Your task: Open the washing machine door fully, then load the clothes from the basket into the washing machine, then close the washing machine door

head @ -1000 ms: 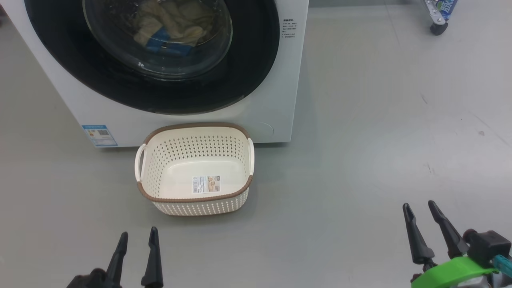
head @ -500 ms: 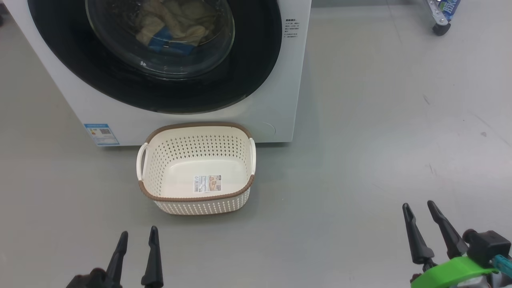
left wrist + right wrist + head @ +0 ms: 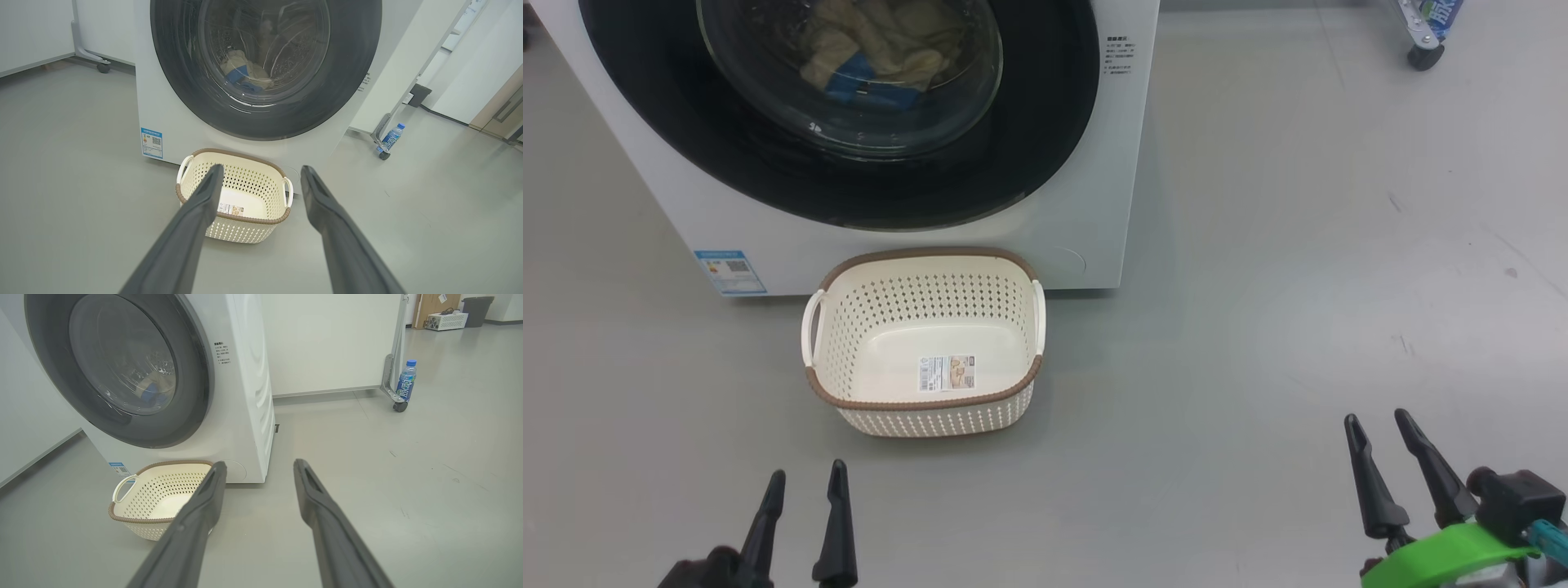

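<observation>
Your big white front-loading washing machine [image 3: 1111,204] has its large round door [image 3: 1045,122], a glossy black rim around a bulging clear glass bowl, lying flat against the front panel in the head view and both wrist views. You cannot tell from here whether the latch has caught.

Behind the glass, the soft pale-yellow clothes [image 3: 882,49] with bright blue patches lie heaped low in the steel drum, which is where the task wants them. The small cream-white perforated plastic basket [image 3: 931,420] with the brown rim band stands on the grey floor [image 3: 1258,327] just in front of the machine's base, below the door. It holds nothing but its own label sticker [image 3: 947,373]. That spot makes sense to me: it keeps the lift from basket to drum short, and the basket looks low enough to sit under the door's swing.

Your left tool [image 3: 806,469] hangs low at your left, its two long dark fingers spread apart with nothing between them. Your right tool [image 3: 1376,416] hangs at your right with its fingers apart too, and nothing in them. Both point toward the machine but are well apart from it and from the basket. I read this as a parked stance, clear of everything.

By my judgement all three steps are done. Only the door's seating is worth a check.
</observation>
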